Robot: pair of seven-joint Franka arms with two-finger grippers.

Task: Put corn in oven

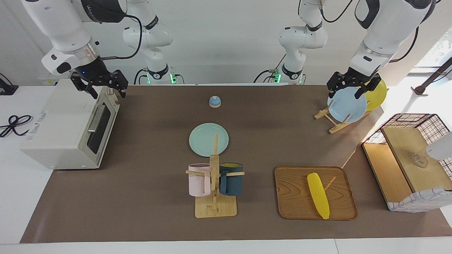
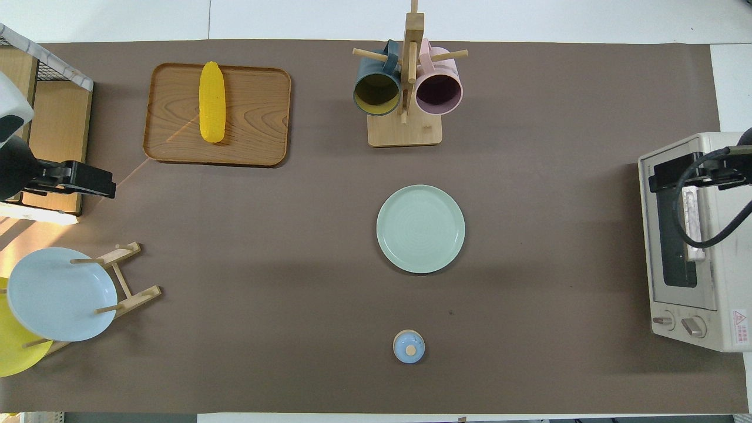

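Observation:
The yellow corn [image 1: 318, 195] [image 2: 212, 101] lies on a wooden tray [image 1: 296, 203] [image 2: 258, 111] toward the left arm's end of the table, farther from the robots than the plate rack. The off-white oven [image 1: 60, 130] [image 2: 725, 247] stands at the right arm's end, and its dark glass door [image 1: 100, 127] is shut. My right gripper [image 1: 107, 90] [image 2: 675, 173] hangs open and empty over the oven's top by the door. My left gripper [image 1: 345, 93] [image 2: 88, 179] hangs open and empty in the air over the plate rack area, well away from the corn.
A wooden rack [image 1: 214, 197] with a pink and a dark blue mug stands mid-table, beside a green plate [image 1: 203, 139]. A small blue knobbed lid [image 1: 214, 101] lies nearer the robots. A plate rack [image 1: 348, 106] holds blue and yellow plates. A wire-and-wood basket [image 1: 406, 158] sits beside the tray.

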